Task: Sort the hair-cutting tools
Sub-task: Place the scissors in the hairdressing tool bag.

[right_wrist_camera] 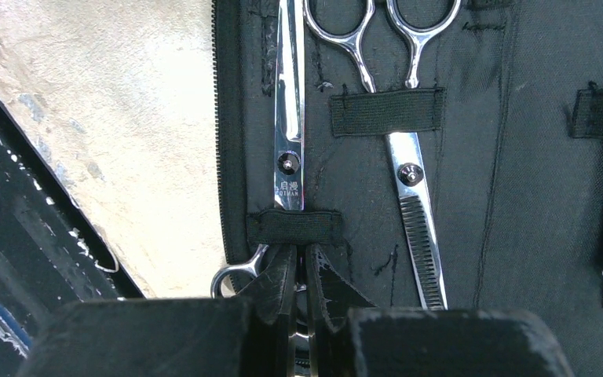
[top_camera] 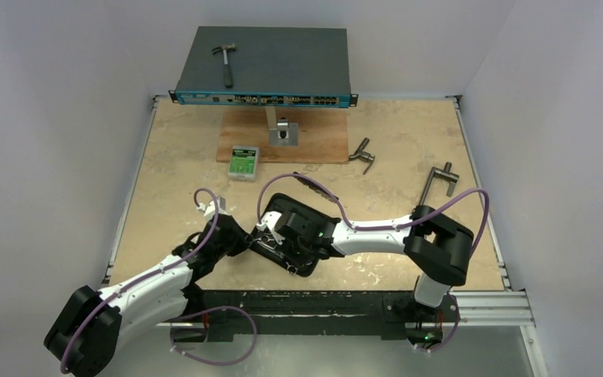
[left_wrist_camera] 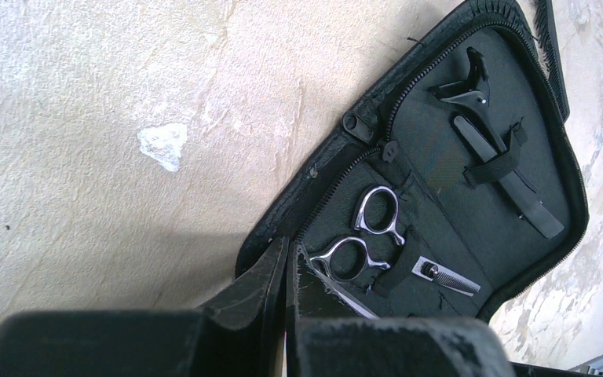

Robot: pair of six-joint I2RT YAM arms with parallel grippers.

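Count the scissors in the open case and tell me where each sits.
2. The straight scissors lie along the zipper edge; the thinning scissors sit beside them, strapped. Others may be hidden.

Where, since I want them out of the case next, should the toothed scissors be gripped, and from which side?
Probably the two shanks on the handle side of the strap, coming straight down from above. The toothed scissors lie flat in the case, and the handle end looks too wide to pass under the strap, so draw them out handle-first.
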